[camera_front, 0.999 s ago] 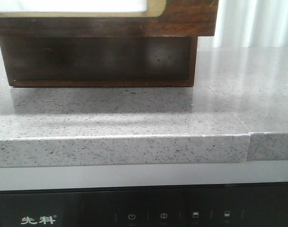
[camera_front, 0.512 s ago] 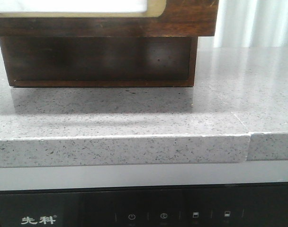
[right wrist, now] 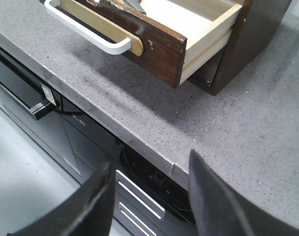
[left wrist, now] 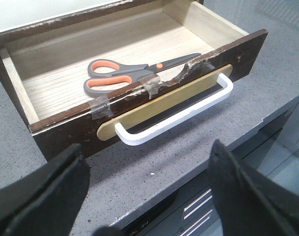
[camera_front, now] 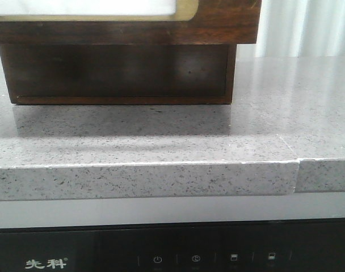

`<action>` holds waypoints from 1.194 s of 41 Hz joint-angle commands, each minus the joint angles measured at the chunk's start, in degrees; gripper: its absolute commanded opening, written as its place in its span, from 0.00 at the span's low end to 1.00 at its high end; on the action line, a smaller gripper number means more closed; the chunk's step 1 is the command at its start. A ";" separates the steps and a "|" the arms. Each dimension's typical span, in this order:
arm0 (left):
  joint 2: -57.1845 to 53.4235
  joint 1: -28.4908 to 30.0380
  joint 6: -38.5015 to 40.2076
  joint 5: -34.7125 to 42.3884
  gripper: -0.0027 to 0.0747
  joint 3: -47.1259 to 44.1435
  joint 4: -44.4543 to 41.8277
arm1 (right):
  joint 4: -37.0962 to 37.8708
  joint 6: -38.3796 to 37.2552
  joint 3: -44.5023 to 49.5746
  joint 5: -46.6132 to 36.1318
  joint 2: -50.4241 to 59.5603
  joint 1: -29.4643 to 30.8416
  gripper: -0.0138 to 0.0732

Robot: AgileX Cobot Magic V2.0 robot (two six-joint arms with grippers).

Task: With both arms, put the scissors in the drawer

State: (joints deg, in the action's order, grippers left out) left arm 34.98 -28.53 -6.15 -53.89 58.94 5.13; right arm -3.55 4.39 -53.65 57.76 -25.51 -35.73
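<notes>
Nothing has moved in the front view since a second ago: the drawer (camera_front: 127, 22) hangs over the table (camera_front: 161, 136) exactly as before, and no arm enters that view.

From the left wrist I see the scissors (left wrist: 139, 73) already lying flat on the pale wooden floor of the drawer, handles toward one side wall and blades toward the chipped front edge. The drawer is pulled well out, its white handle (left wrist: 179, 110) facing my left hand (left wrist: 149, 191). That hand is spread wide, holds nothing, and hovers near the handle without touching it.

My right hand (right wrist: 149, 201) is also spread and empty. It hangs out past the table edge, well apart from the drawer corner (right wrist: 174, 54).

I judge the placing done. What seems left is closing the drawer, if the task wants that, and the left hand looks best placed to push the front. I cannot tell from these views how far the drawer must travel to sit flush, since the cabinet behind it is mostly hidden.
</notes>
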 commanded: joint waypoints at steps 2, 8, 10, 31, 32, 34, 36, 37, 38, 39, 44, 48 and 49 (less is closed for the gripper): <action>0.51 -0.39 0.51 4.47 0.67 1.79 0.76 | 0.36 -1.14 -1.01 -4.10 -0.28 0.19 0.60; 0.51 -0.39 0.51 4.31 0.67 1.79 1.03 | 0.36 -1.14 -1.01 -4.08 -0.28 0.19 0.59; 0.51 -0.39 0.51 3.97 0.67 1.79 1.03 | 0.36 -1.14 -1.01 -4.08 -0.28 0.19 0.56; 0.51 -0.39 0.51 2.54 0.05 1.79 1.03 | 0.40 -1.14 -1.01 -4.68 -0.28 0.19 0.08; 0.51 -0.39 0.51 2.54 0.02 1.79 1.03 | 0.40 -1.14 -1.01 -4.68 -0.28 0.19 0.08; 0.51 -0.39 0.51 2.54 0.01 1.79 1.03 | 0.40 -1.14 -1.01 -4.21 -0.28 0.19 0.08; 0.51 -0.39 0.51 2.54 0.01 1.79 1.03 | 0.40 -1.14 -1.01 -4.05 -0.28 0.19 0.08; 0.51 -0.39 0.51 2.54 0.01 1.79 1.03 | 0.40 -1.14 -1.01 -4.05 -0.28 0.19 0.08; 0.51 -0.39 0.51 2.54 0.01 1.79 1.03 | 0.40 -1.14 -1.01 -4.05 -0.28 0.19 0.08; 0.51 -0.39 0.51 2.54 0.01 1.79 1.03 | 0.40 -1.14 -1.01 -4.05 -0.28 0.19 0.08; 0.51 -0.39 0.51 2.54 0.01 1.79 1.03 | 0.40 -1.14 -1.01 -4.05 -0.28 0.19 0.08; 0.51 -0.39 0.51 2.54 0.01 1.79 1.03 | 0.40 -1.14 -1.01 -4.05 -0.28 0.19 0.08; 0.51 -0.39 0.51 2.54 0.01 1.79 1.03 | 0.40 -1.14 -1.01 -4.05 -0.28 0.19 0.08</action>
State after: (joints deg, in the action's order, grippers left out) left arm 34.98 -28.53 -6.15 -55.17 58.94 5.28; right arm -3.55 3.45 -53.42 57.65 -25.26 -35.73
